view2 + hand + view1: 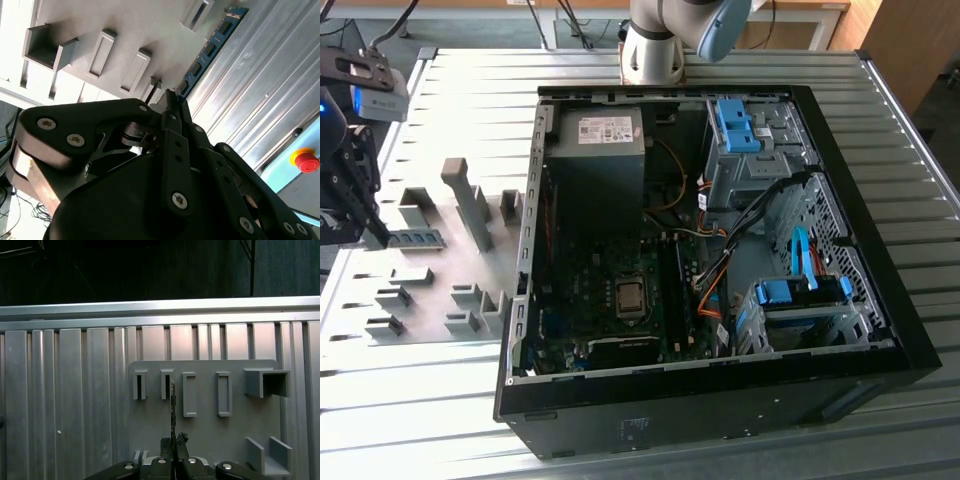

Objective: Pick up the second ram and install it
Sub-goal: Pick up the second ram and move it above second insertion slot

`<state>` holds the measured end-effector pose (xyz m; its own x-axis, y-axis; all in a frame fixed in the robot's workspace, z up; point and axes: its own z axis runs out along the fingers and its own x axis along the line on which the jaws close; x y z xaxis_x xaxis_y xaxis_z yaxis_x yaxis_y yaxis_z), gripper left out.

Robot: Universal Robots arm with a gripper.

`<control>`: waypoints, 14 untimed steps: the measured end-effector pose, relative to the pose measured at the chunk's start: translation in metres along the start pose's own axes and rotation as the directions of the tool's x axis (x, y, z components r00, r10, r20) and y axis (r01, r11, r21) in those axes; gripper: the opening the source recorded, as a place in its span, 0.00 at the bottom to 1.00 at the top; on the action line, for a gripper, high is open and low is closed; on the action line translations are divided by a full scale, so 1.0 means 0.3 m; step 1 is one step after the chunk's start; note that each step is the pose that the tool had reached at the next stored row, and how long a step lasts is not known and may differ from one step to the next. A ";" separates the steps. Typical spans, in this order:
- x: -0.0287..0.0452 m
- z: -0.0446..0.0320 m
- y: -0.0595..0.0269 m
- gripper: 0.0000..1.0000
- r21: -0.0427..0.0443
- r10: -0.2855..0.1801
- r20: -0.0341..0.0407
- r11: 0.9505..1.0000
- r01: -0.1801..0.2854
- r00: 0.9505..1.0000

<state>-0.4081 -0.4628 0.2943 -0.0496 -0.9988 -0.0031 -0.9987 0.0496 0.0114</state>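
The second ram (418,238) is a thin blue board with dark chips, sitting at the grey fixture plate (430,290) on the exterior view's left. My gripper (386,240) reaches one end of it from the left. In the second wrist view the ram (210,47) runs away from the fingertips, and my gripper (172,97) is shut on its near end. The first wrist view shows the ram (173,402) edge-on, pinched by my gripper (173,440) over the plate (200,430). I cannot tell whether it is lifted off the plate.
An open computer case (880,330) lies in the middle of the ribbed metal table (470,90), with the processor socket (630,297) and dark memory slots (670,290) inside. Grey holders (470,205) rise from the plate. A red button (306,161) sits beside the table.
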 end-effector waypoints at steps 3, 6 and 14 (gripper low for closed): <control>0.000 -0.014 0.000 0.14 0.000 0.000 0.000 1.000 0.000 1.000; 0.000 -0.036 0.001 0.14 0.000 0.000 0.000 1.000 0.000 1.000; 0.000 -0.157 0.003 0.14 0.000 0.000 0.000 1.000 0.000 1.000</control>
<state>-0.4085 -0.4629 0.3414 -0.0496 -0.9988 -0.0035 -0.9987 0.0495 0.0114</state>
